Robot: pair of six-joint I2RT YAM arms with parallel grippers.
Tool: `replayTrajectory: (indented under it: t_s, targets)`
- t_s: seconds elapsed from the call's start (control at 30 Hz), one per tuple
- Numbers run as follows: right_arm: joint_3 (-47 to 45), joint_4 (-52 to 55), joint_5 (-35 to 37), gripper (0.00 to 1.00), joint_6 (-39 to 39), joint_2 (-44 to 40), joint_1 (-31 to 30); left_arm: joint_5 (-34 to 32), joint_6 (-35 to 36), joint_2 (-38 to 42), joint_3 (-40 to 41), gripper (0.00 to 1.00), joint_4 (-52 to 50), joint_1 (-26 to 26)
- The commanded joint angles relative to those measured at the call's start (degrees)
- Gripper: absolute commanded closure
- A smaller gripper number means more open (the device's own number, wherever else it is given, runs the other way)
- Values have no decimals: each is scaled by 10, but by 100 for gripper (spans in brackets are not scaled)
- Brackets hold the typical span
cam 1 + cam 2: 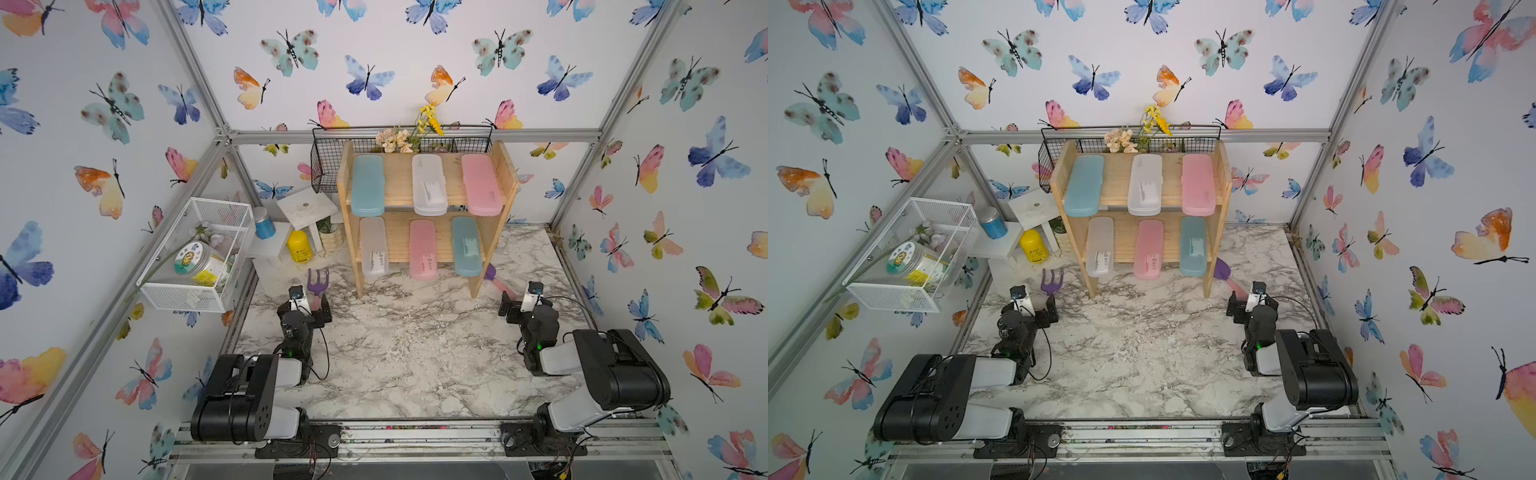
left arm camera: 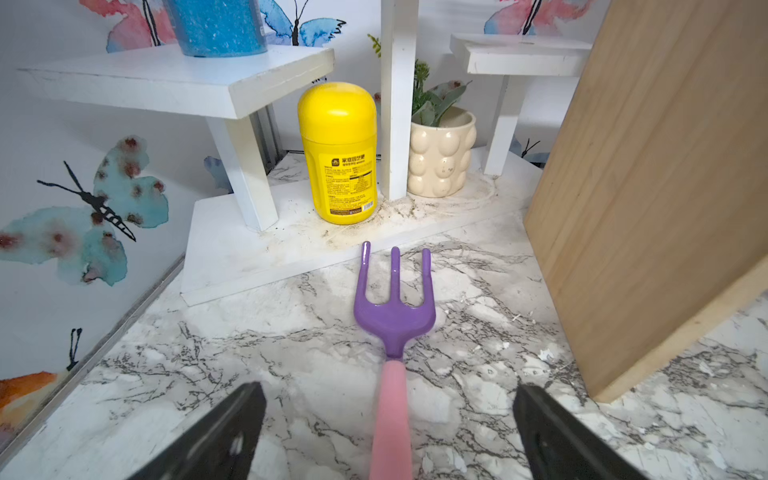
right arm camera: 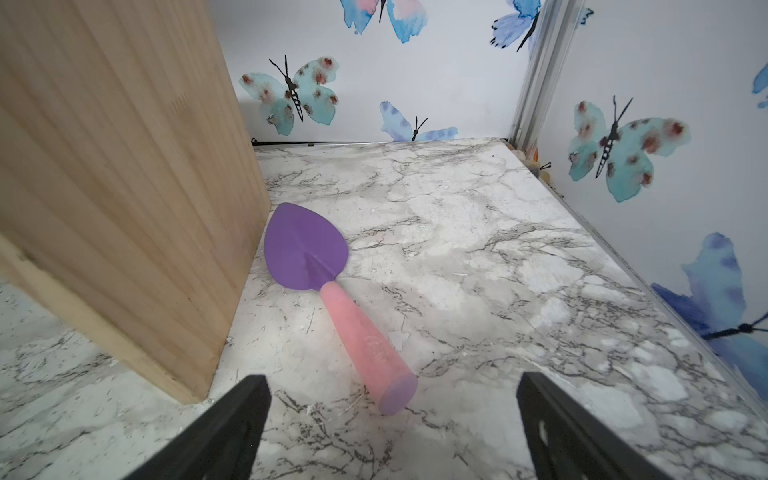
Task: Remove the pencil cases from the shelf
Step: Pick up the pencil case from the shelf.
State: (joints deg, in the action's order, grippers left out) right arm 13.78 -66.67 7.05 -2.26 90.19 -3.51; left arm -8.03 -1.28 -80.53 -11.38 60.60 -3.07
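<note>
Six pencil cases [image 1: 429,185] (all on shelf [image 1: 397,183]).

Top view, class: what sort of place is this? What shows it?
Likely a staged robot test cell: aluminium frame, butterfly wallpaper, left arm and right arm mounted at a marble-look tabletop.

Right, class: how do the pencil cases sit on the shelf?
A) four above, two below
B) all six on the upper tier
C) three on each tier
C: the shelf carries the upper teal case, upper white case and upper pink case, and below them the lower white case, lower pink case and lower teal case.
</note>
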Motion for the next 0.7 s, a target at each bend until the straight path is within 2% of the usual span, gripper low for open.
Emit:
replayTrajectory:
  t_s: [0.0, 0.67]
  targets:
    - [9, -6, 2, 1, -1, -3, -2, -3, 4, 0, -5, 1, 13, 2]
    - [7, -13, 19, 1, -5, -8, -2, -2, 3, 2, -2, 1, 14, 2]
